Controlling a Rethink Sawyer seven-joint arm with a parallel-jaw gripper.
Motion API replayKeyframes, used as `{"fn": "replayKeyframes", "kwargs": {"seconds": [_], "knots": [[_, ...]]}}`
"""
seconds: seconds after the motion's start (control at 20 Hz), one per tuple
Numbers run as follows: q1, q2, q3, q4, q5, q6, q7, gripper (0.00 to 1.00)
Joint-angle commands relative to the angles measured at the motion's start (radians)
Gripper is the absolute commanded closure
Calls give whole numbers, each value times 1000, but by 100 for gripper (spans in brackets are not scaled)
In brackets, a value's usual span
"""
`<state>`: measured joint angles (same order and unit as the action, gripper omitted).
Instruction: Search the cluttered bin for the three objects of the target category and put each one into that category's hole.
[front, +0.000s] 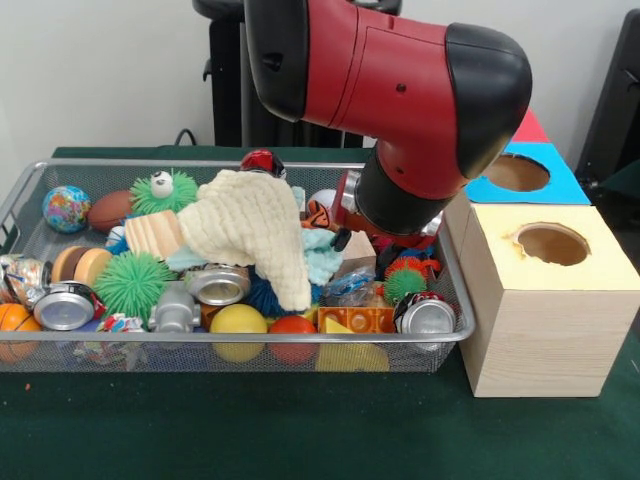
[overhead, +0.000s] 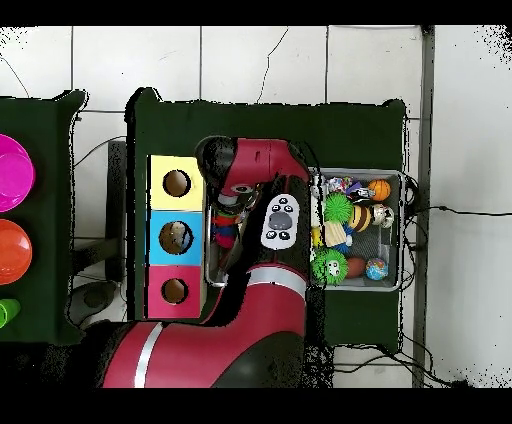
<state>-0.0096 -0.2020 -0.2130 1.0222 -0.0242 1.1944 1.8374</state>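
The large silver wire-mesh bin sits on the green table, and my red and black arm reaches down into its end nearest the boxes. I cannot tell how the gripper stands; it is hidden. Beside the arm is the blue-topped wooden box with its round hole. A crushed silvery can lies below the arm; others well away.

Cream cloth (over spiky balls)

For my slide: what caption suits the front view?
Red and black Sawyer arm reaching into the cluttered silver wire-mesh bin beside the yellow-topped wooden box.
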Motion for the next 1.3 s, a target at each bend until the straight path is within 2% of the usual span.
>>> {"fn": "replayKeyframes", "kwargs": {"seconds": [0.05, 0.6, 0.9, 1.05, 1.2, 1.3], "knots": [[-7, -15, 63, 117, -54, -94, 20, 0], [-12, -57, 89, 160, -27, -243, 53, 0], [-17, -43, 100, 150, -18, -305, 62, 0], [-17, -25, 96, 137, -21, -270, 52, 0], [-10, -8, 76, 114, -38, -138, 16, 0], [-10, -8, 71, 118, -45, -99, 0, 0]]}}
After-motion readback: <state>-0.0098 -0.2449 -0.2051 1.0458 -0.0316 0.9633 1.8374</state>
